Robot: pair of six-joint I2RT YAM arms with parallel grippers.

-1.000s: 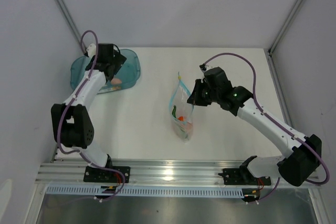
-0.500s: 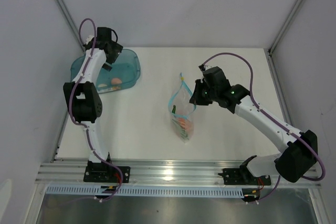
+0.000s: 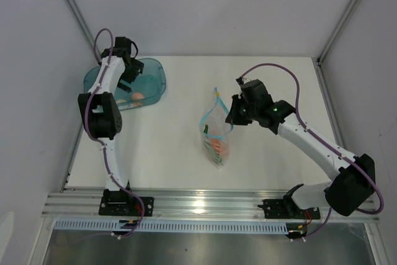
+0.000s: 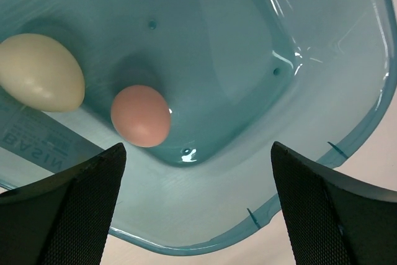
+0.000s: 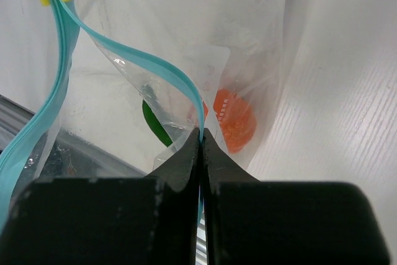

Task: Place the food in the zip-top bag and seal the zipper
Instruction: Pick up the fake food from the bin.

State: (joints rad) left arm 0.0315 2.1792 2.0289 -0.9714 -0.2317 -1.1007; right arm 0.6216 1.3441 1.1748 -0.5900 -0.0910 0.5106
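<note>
Left fingers [image 4: 68, 215] gape over glossy teal tub [image 4: 236, 41]; right fingers [image 5: 167, 215] pinch blue zipper [image 5: 62, 60] of floppy bag [image 5: 236, 29].

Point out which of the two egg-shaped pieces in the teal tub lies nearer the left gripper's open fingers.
The pinkish-orange egg, near the middle of the tub and closest to the left gripper. The cream-white egg lies farther off, toward the tub's side.

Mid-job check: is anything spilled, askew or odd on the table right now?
Nothing stands out. The right end effector pinches the light-blue zipper strip of the clear plastic bag, whose mouth gapes. A cream egg-shaped piece and a pinkish round piece lie in the teal translucent tub under the open left end effector.
</note>
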